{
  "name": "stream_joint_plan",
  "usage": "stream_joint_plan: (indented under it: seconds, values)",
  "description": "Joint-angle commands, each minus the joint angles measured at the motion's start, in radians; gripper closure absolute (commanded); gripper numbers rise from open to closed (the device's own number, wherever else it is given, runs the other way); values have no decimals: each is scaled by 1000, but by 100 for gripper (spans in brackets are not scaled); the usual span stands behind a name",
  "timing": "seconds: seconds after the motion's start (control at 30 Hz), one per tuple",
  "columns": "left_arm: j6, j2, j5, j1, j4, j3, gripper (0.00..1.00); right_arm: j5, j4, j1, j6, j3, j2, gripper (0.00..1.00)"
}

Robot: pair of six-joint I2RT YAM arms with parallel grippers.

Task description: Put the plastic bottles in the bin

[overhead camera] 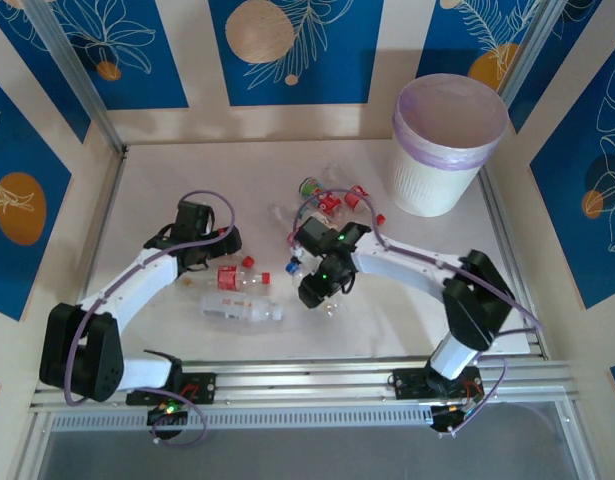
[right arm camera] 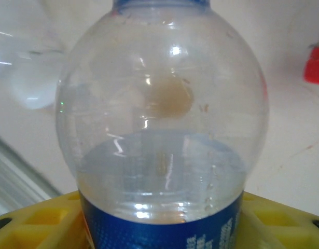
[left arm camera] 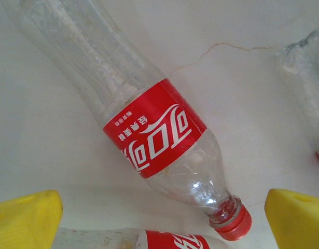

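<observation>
Worktop (overhead camera: 157,180): pale, walled on three sides.

Bin (overhead camera: 432,190): upright at the far right corner, lilac liner folded over the rim, mouth open.

Right gripper (overhead camera: 322,283): mid-worktop. Its yellow fingers (right arm camera: 40,220) are clamped on the blue-labelled bottle (right arm camera: 159,129) at the label band.

Left gripper (overhead camera: 209,248): left of centre, above the worktop. Its fingers (left arm camera: 24,218) are spread wide, straddling a red-labelled bottle (left arm camera: 154,129) that lies flat, cap towards the fingers.

Other plastic bottles (overhead camera: 332,200): scattered mid-worktop towards the far edge, none seen in the bin.

Handling, judged: thin clear walls, very light, springy and smooth. They roll freely and dent under squeeze. The label band or shoulder grips best. The blue one may hold a little liquid; cannot tell.
</observation>
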Motion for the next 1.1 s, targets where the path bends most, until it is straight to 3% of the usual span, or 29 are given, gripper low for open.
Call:
stream_joint_plan:
  seconds: [0.0,0.17,0.43,0.77,1.07]
  values:
    - [17,20,11,16,5,28,0,-57,-100,-13,-13,70,-102,43]
    - [21,38,18,17,9,48,0,-46,-124,-96,-26,162,-204,45]
    - [25,41,21,17,-6,55,0,75,-55,-328,-78,374,-232,47]
    - [34,11,-4,17,-36,46,0,246,123,-591,-29,596,-139,51]
    - [27,14,9,17,-38,28,0,227,119,-786,42,852,76,53]
